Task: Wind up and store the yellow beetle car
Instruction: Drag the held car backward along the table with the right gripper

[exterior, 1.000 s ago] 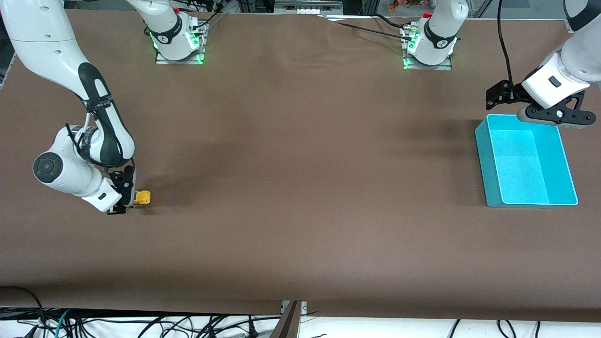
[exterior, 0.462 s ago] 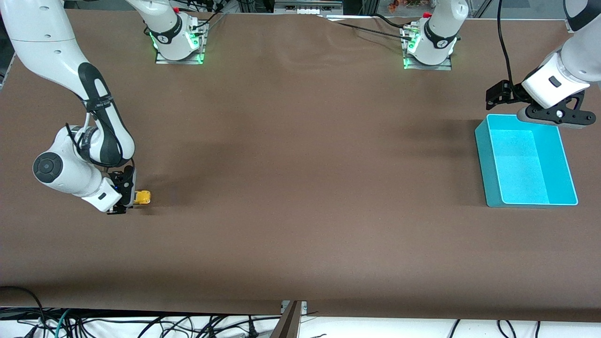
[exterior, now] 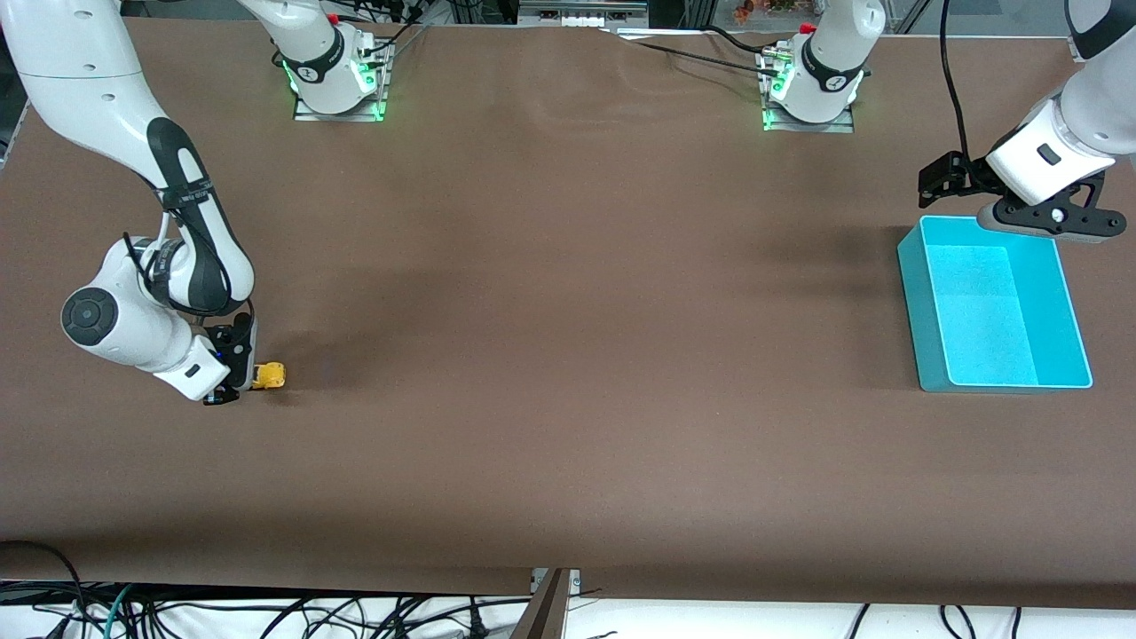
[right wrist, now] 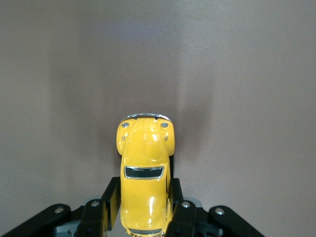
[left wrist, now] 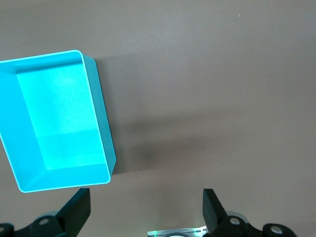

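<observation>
The yellow beetle car (exterior: 270, 375) rests on the brown table near the right arm's end. My right gripper (exterior: 241, 382) is shut on its rear half. In the right wrist view the black fingers (right wrist: 111, 197) press both flanks of the yellow beetle car (right wrist: 144, 148), and its nose sticks out ahead of my right gripper (right wrist: 144, 195). My left gripper (exterior: 1050, 222) hangs open and empty over the edge of the cyan bin (exterior: 923, 302) that lies farthest from the front camera. The left wrist view shows my left gripper (left wrist: 145, 212) with wide-spread fingers (left wrist: 79, 210) above bare table beside the cyan bin (left wrist: 101, 118).
The cyan bin has nothing in it and sits at the left arm's end of the table. Both arm bases (exterior: 337, 80) stand along the table edge farthest from the front camera. Cables hang below the near table edge (exterior: 266, 612).
My right gripper has stayed in the same place, and the yellow car with it. The left arm has not moved.
</observation>
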